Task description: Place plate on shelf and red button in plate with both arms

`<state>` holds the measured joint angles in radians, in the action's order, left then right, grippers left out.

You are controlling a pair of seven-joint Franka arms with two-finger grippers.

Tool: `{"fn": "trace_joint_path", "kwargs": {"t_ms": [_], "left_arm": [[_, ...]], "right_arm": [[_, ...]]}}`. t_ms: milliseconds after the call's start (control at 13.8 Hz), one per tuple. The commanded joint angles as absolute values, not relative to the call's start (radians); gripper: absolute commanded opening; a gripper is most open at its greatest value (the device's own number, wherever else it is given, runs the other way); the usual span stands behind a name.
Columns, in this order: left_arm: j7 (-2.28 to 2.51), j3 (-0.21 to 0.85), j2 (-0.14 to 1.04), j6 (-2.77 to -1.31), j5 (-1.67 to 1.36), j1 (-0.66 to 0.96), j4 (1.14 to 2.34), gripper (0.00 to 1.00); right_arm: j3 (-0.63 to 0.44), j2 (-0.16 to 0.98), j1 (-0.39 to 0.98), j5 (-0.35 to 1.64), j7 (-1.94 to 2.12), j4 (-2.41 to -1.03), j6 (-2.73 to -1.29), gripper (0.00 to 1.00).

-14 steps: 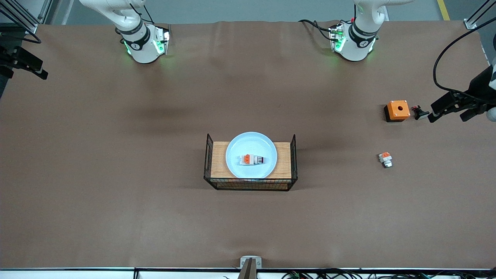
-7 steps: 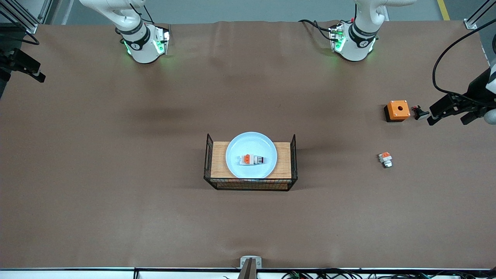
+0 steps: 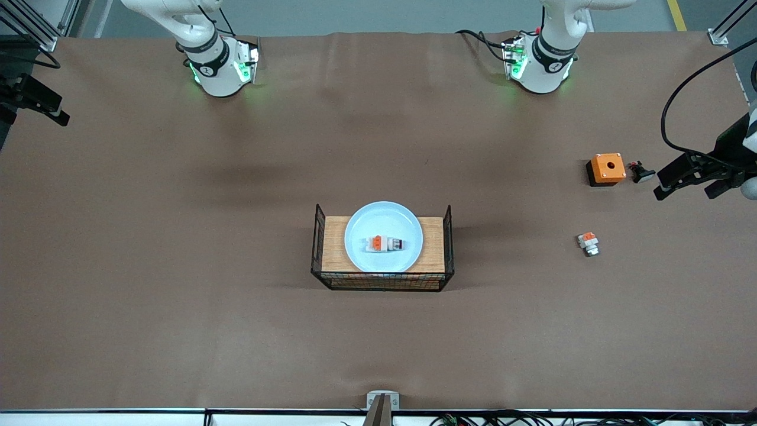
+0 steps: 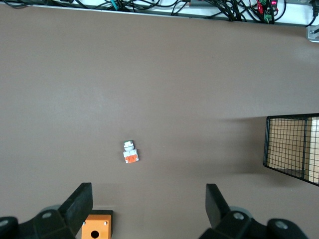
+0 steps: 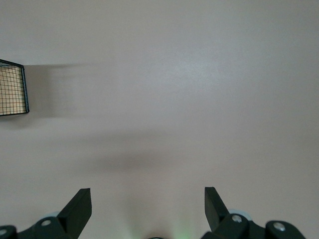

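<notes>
Plate: we see the plate (image 3: 384, 236) on the wooden board of a wire basket (image 3: 382, 280) at mid-table.
Red button: the red button (image 3: 385, 244) lies in the plate.
Left gripper (image 4: 149, 199): fingers spread wide, empty, over the table's left-arm end.
Right gripper (image 5: 148, 199): spread wide, empty, over bare table.

- You've got a wire basket (image 3: 382, 283) with a wooden base mid-table (image 3: 177, 266).
- Orange box with a hole (image 3: 607, 168) sits toward the left arm's end.
- Silver-ended switch part (image 3: 588, 243) lies nearer the front camera than that box.
</notes>
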<state>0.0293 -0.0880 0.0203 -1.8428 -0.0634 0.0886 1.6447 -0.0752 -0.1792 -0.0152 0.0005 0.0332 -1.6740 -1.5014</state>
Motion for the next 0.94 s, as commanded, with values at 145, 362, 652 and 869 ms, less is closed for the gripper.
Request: {"fn": "trace_joint_path", "kwargs": {"t_ms": [145, 362, 652, 869], "left_arm": [[0.032, -0.094, 0.012, -1.766, -0.046, 0.097, 1.586, 1.0], [0.037, -0.089, 0.014, -1.663, -0.046, 0.103, 1.537, 1.0], [0.034, -0.081, 0.012, -1.66, -0.044, 0.103, 1.537, 1.0], [0.037, -0.083, 0.012, -1.66, -0.044, 0.103, 1.537, 1.0]], "right_arm": [[-0.075, -0.198, -0.014, 0.005, 0.051, -1.689, -1.509, 1.0], [-0.075, -0.198, -0.014, 0.005, 0.051, -1.689, -1.509, 1.0], [-0.074, -0.198, -0.014, 0.005, 0.051, -1.69, -1.499, 1.0], [-0.074, -0.198, -0.014, 0.006, 0.051, -1.692, -1.499, 1.0]]}}
